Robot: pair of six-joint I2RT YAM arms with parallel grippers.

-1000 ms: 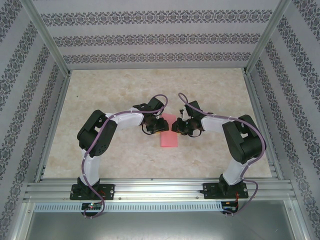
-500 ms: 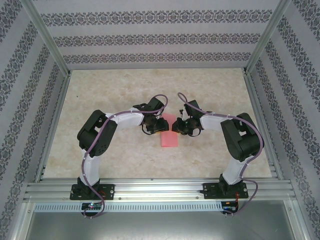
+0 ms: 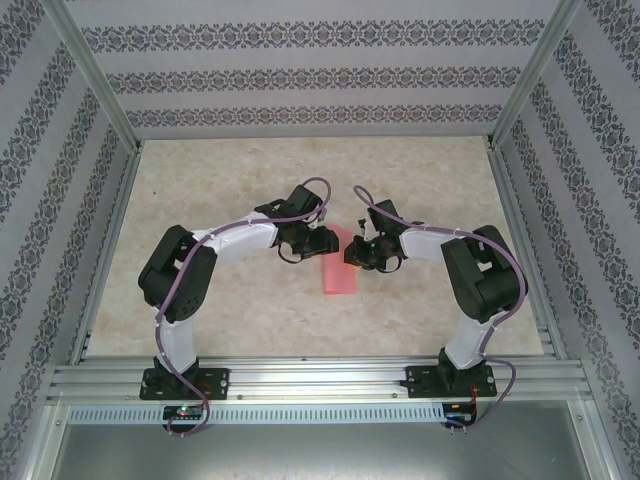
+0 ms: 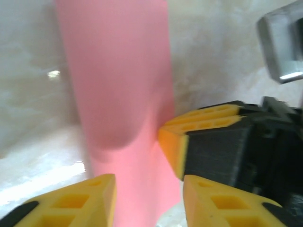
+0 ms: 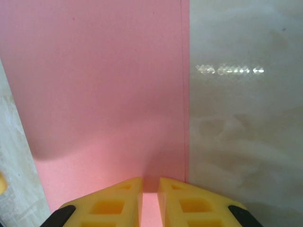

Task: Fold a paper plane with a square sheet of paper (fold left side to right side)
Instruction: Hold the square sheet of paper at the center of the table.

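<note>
On the top feed I see the square sheet of paper lying on the tabletop at the centre of the frame, folded into a narrow pink strip that runs up and down the picture. Both arms bend inward and meet over its upper end: the left hand comes in from the left, the right hand from the right, the two just beside each other.

On my left wrist feed the square sheet of paper runs from the top edge down to the bottom. The left hand has its yellow fingers apart, one on each side of the strip at the bottom of the frame; whether they touch it I cannot tell. At centre right a yellow finger of the right hand meets the strip's right edge.

On my right wrist feed the pink sheet fills the upper left, with bare tabletop on the right, and a thin line runs just inside the sheet's right edge. The right hand has its fingers drawn almost together at bottom centre, with only a slim slit between them showing pink.
</note>
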